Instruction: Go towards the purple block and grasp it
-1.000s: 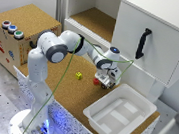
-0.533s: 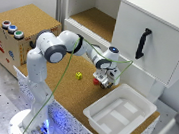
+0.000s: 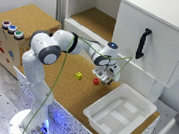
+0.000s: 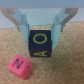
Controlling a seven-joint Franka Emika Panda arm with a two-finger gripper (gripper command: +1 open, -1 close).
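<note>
The gripper (image 4: 42, 25) stands over the cork surface with its two pale fingers (image 4: 22, 24) spread partly apart, and the purple block (image 4: 40, 44) sits between them, upright, its face showing yellow-green letters; the pads press its sides and hold it off the cork. Only the wrist view shows this: in the exterior view the gripper (image 3: 105, 77) hides the purple block entirely, so that view gives no sign of it. The exterior view instead shows the wider scene, which the wrist camera misses. From the gripper, one red cube (image 3: 96, 81) lies just beside it at about 8 o'clock, on the cork top (image 3: 64, 75); the same red cube (image 4: 20, 65) appears in the wrist view close to the purple block, apart from it, tilted, with a dark letter on its face. One yellow cube (image 3: 79, 75) lies further off at 9 o'clock. One white tray (image 3: 120, 114) sits near at 5 o'clock. One dark handle (image 3: 142, 42) hangs on the white cabinet door at 1 o'clock. Well apart at 10 o'clock, a box carries three round buttons (image 3: 12, 29).
</note>
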